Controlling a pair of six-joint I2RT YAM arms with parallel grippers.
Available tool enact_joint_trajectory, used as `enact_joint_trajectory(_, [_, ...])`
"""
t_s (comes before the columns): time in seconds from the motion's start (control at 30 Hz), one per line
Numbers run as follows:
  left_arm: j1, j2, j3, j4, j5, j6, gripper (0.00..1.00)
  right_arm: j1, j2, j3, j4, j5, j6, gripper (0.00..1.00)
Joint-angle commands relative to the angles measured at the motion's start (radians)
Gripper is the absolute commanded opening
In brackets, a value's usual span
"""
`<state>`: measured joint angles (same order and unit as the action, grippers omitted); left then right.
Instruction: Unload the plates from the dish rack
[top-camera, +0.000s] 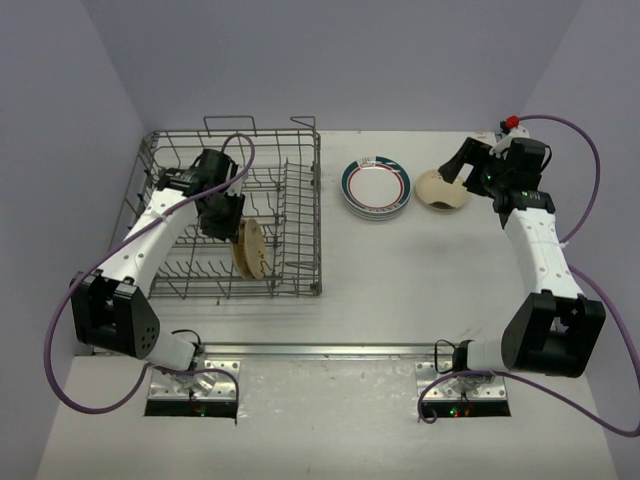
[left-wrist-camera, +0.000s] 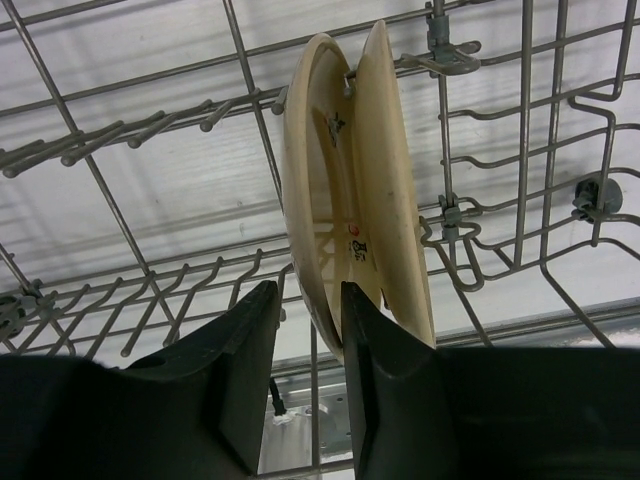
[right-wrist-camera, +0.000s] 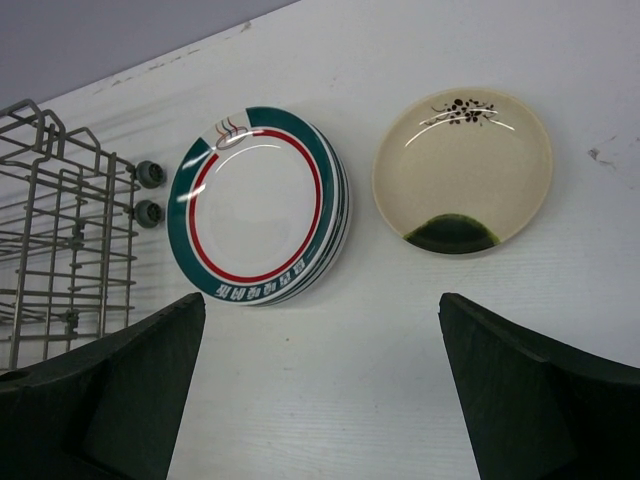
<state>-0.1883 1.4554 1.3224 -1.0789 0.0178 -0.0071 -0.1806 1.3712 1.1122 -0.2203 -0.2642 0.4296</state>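
Observation:
Two tan plates stand on edge in the grey wire dish rack (top-camera: 318, 215), seen in the top view (top-camera: 252, 250). In the left wrist view the left one (left-wrist-camera: 310, 200) and the right one (left-wrist-camera: 392, 200) lean together among the rack's tines (left-wrist-camera: 130, 135). My left gripper (left-wrist-camera: 310, 340) (top-camera: 228, 215) is inside the rack, partly open, its jaws straddling the left plate's upper rim; one finger (left-wrist-camera: 375, 370) sits between the two plates. My right gripper (right-wrist-camera: 320, 340) (top-camera: 455, 172) is wide open and empty above the table.
A stack of white plates with green and red rims (top-camera: 376, 186) (right-wrist-camera: 255, 205) lies on the table right of the rack. A tan plate with a dark green patch (top-camera: 442, 190) (right-wrist-camera: 460, 165) lies beside it. The rack's corner (right-wrist-camera: 60, 220) shows in the right wrist view.

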Motion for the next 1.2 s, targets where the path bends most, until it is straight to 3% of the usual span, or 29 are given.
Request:
enact_joint_trajectory(0.0, [0.01, 0.034, 0.048, -0.006, -0.01, 0.001, 0.29, 0.004, -0.016, 0.008, 0.029, 0.01, -0.017, 0.99])
enact_joint_trajectory(0.23, [0.01, 0.076, 0.064, -0.01, 0.003, -0.002, 0.29, 0.004, -0.018, 0.012, 0.027, -0.001, -0.022, 0.99])
enact_joint_trajectory(0.53, [0.01, 0.073, 0.159, -0.042, 0.034, 0.002, 0.0, 0.004, -0.032, 0.031, 0.021, -0.009, -0.032, 0.99])
enact_joint_trajectory(0.7, [0.01, 0.032, 0.213, -0.066, 0.021, 0.002, 0.0, 0.004, -0.048, 0.037, 0.023, -0.018, -0.038, 0.99])
enact_joint_trajectory(0.93, [0.01, -0.004, 0.421, -0.1, -0.077, 0.076, 0.0, 0.011, -0.053, 0.053, 0.027, -0.048, -0.03, 0.99])
enact_joint_trajectory(1.03, [0.01, -0.02, 0.506, -0.091, -0.094, 0.099, 0.0, 0.023, -0.061, 0.052, 0.053, -0.148, -0.039, 0.99])
enact_joint_trajectory(1.1, [0.012, -0.042, 0.523, -0.072, -0.072, 0.11, 0.0, 0.037, -0.07, 0.05, 0.076, -0.193, -0.042, 0.99])
enact_joint_trajectory(1.17, [0.01, -0.084, 0.513, -0.029, 0.097, 0.132, 0.0, 0.088, -0.092, 0.053, 0.115, -0.336, -0.061, 0.98])
